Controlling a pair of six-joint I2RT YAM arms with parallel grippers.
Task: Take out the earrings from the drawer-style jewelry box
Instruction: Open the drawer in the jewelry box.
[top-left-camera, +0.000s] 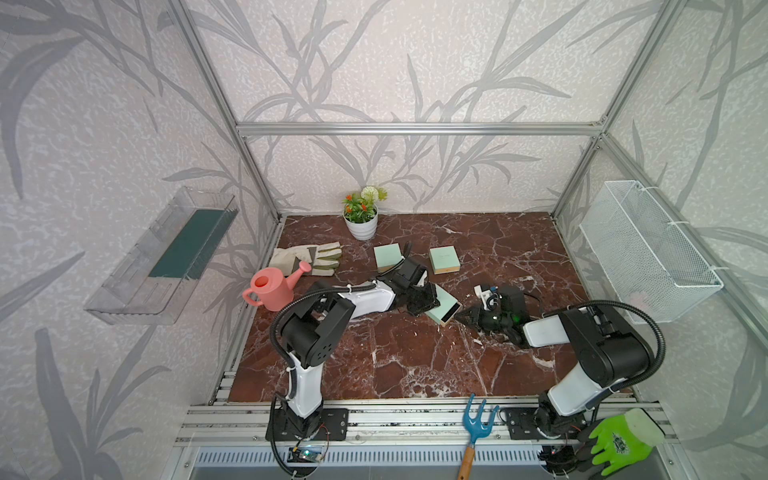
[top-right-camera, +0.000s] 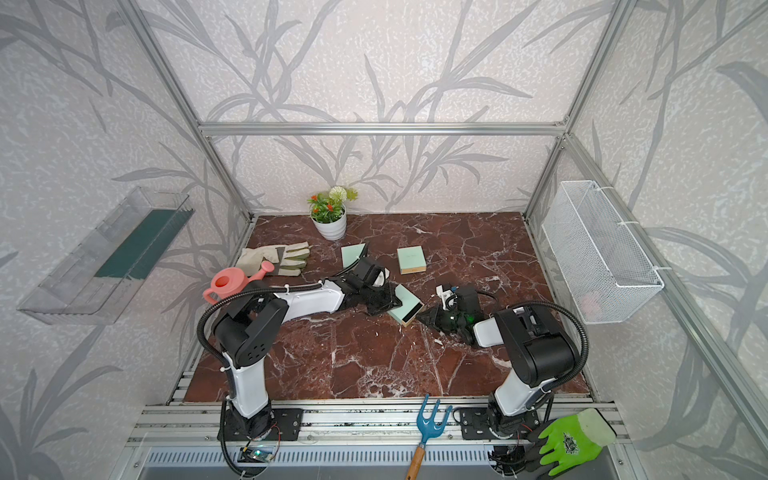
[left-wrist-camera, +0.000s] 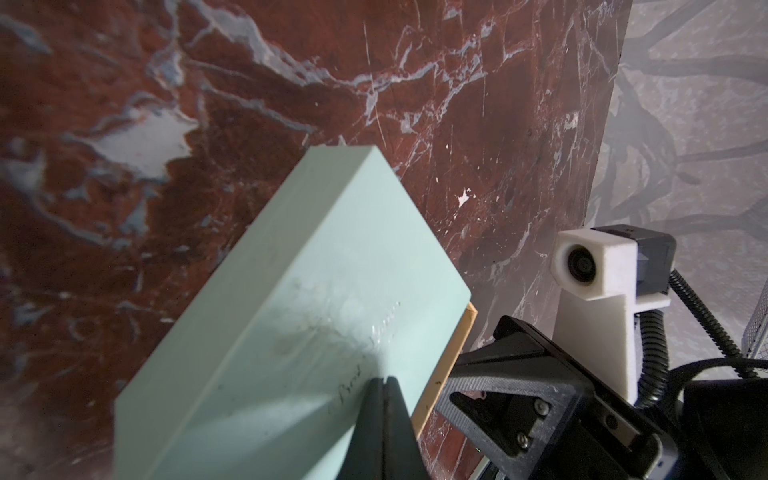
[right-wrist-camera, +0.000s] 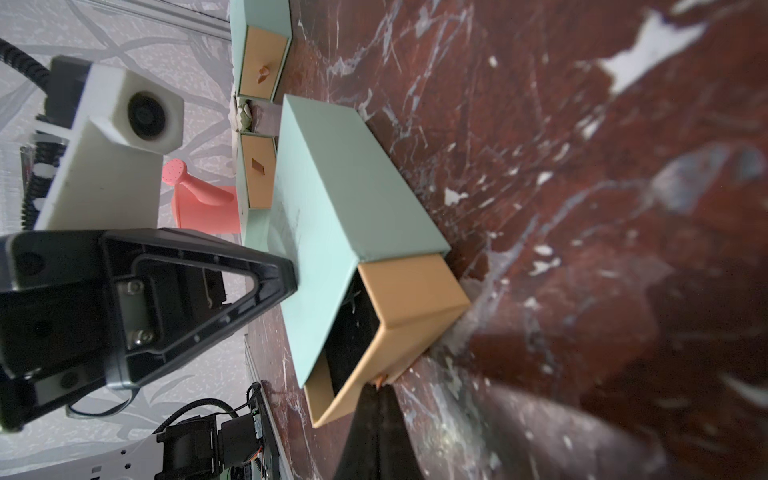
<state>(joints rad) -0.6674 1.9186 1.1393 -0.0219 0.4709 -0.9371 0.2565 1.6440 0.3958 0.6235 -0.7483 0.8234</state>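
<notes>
Earrings (right-wrist-camera: 353, 306) show as faint specks inside the half-open drawer (right-wrist-camera: 409, 291), the left claw (left-wrist-camera: 384, 380), pressed together, pinning the box (right-wrist-camera: 332, 187) to the bench (right-wrist-camera: 582, 208), seemingly so the right claw (right-wrist-camera: 380, 390), pinching the tab (right-wrist-camera: 380, 379), can pull without the box sliding.

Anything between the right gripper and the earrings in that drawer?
Yes. The drawer is only partly out: the mint-green sleeve covers most of its black lining, and its tan front wall separates the inside from the right gripper, shut at the pull tab. Earrings not clearly visible.
</notes>
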